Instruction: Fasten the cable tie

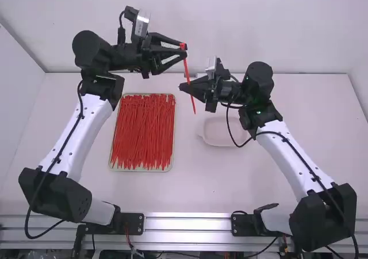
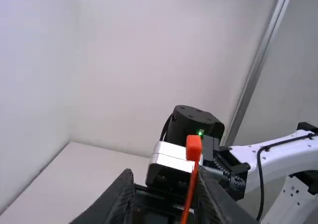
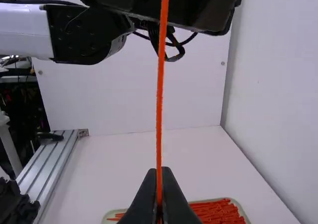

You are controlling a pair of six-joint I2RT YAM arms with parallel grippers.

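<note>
Above the table [image 1: 322, 115], the right end effector [image 3: 158, 173] clenches the cable tie [image 3: 160, 110]; the left end effector [image 2: 166, 180] gapes round its head [image 2: 193, 147].

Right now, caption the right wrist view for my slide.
Right gripper shut on a red cable tie running up to the left gripper.

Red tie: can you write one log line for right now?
tie: held in air | right jaws: shut on tie | left jaws: open, at its head

I find nothing readable from here: no text, label, brand, number or sign on anything in my views.
</note>
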